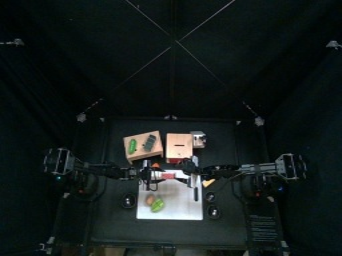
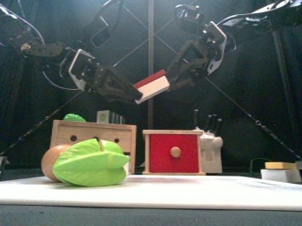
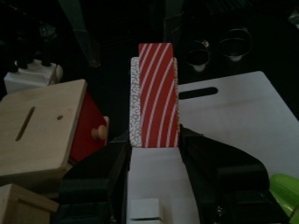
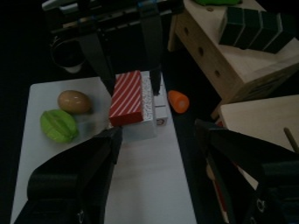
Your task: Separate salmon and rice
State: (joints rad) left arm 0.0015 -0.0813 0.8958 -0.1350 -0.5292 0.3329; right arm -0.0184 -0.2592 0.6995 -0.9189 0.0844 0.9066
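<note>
Holding the sushi piece high above the counter (image 2: 236,182)

The left hand (image 2: 127,90) grips the rice (image 3: 135,96) with the salmon (image 3: 156,92) on top, lifted clear of the boxes so the right hand (image 2: 179,72), spread wide, can reach it.

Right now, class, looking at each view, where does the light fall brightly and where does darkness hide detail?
Top view: the black curtains swallow most detail and the white board stands out most. Front view: the board glows along the bottom. Left wrist view: the salmon is brightly lit against a dark background. Right wrist view: the board is evenly lit.
</note>
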